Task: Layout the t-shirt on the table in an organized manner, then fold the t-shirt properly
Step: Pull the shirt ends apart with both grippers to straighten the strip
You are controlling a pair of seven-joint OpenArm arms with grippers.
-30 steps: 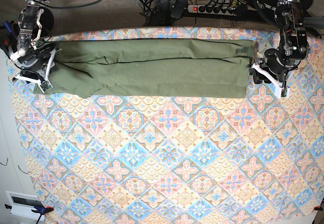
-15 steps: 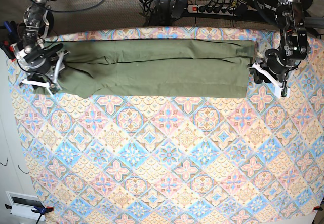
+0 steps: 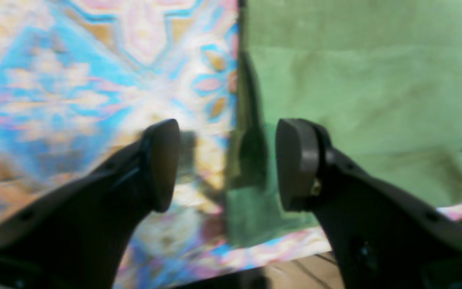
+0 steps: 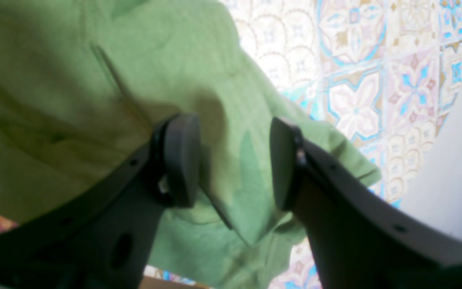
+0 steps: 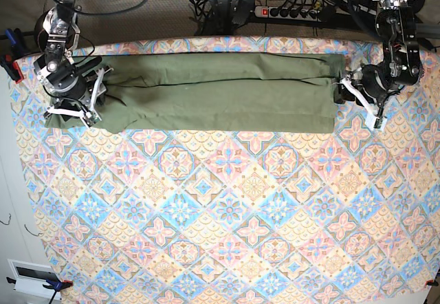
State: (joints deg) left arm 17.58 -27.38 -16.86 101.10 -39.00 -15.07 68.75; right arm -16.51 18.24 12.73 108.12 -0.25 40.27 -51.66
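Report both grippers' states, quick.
Left gripper: open, holding nothing, at the t-shirt edge.
Right gripper: open, holding nothing, over the t-shirt.

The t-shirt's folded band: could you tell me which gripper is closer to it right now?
Right. The right gripper hovers directly over the t-shirt at its end, jaws open above the cloth. The left gripper straddles the opposite end's edge, one finger over the table.

You had no legible text, label, brand, number or sign in any of the three views. The t-shirt point(image 5: 220, 92) showed plain olive fabric with no print you could read, and the table point(image 5: 227, 214) cloth carried only its floral tile pattern. The power strip point(image 5: 292, 12) behind the table bore no readable marking.
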